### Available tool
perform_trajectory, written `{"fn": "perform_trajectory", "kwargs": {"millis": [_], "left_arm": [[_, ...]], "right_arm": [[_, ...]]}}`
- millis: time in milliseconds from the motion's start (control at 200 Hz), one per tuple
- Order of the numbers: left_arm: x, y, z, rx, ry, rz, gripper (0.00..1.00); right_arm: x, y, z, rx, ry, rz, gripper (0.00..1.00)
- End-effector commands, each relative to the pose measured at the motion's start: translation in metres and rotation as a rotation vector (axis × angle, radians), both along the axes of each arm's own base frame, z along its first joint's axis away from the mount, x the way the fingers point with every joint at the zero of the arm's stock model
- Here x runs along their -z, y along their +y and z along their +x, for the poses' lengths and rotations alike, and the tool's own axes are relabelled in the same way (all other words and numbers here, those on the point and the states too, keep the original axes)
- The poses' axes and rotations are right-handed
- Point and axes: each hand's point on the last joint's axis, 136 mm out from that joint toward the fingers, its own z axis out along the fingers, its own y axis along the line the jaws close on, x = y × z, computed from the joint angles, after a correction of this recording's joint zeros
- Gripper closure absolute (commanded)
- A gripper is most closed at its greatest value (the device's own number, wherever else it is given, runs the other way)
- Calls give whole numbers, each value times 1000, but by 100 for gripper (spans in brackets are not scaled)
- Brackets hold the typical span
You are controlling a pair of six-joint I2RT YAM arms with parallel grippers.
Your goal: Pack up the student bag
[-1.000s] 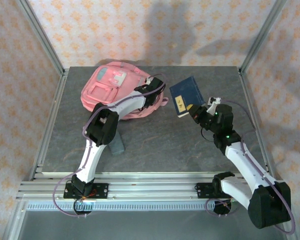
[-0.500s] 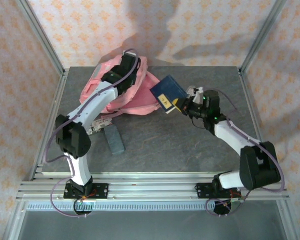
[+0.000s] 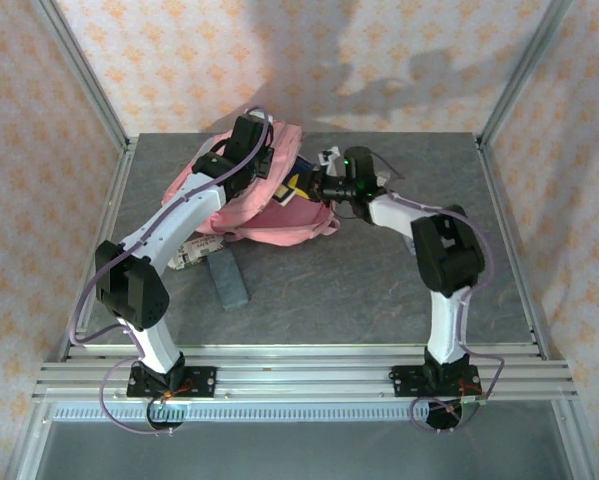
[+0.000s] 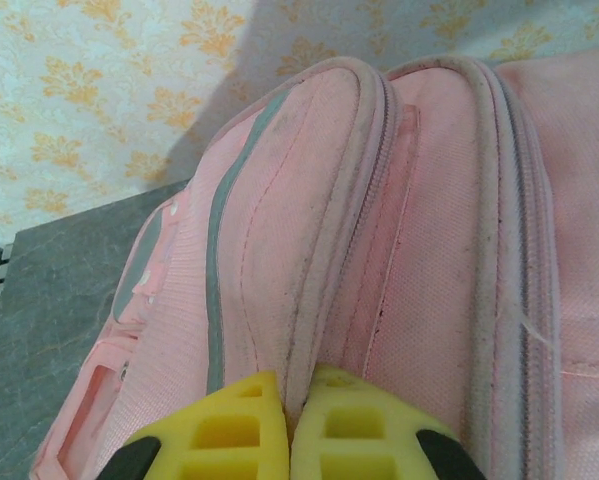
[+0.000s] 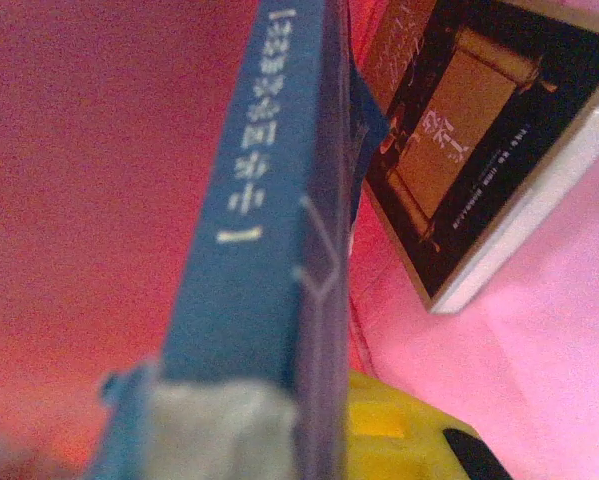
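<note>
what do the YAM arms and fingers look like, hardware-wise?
Same build, left arm and right arm: white link shells, black joint housings, lilac cables looping outside. A green LED lit at the right wrist. The fingers are yellow with gridded cutouts, black at the base.

One large pink fabric backpack (image 3: 289, 218). Two books: blue hardcover book (image 5: 249, 230), dark-covered book with gold scroll picture (image 5: 469, 140). One grey rectangular block (image 3: 231, 282). One white printed packet (image 3: 191, 252). Two robot arms: left arm (image 3: 169, 216), right arm (image 3: 445, 310).
</note>
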Motion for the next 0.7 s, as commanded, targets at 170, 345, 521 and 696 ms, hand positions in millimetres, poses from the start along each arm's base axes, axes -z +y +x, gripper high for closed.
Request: {"fn": "perform_trajectory", "kwargs": {"millis": [170,345,521,696], "left_arm": [[-59,-12,4,8,-187,-129,100],[-48,-13,5,1,-165,-130,100],[-44,-13,4,1,-158,-127,100],[-42,-12,3,2,-159,-125,100]], "right_arm": [[40,64,37,-43,130,-30,96],[87,49,53,41,243,-240,68],[94,12,49,116,254,-395,61],[89,-10,40,152,236,-436,60]]}}
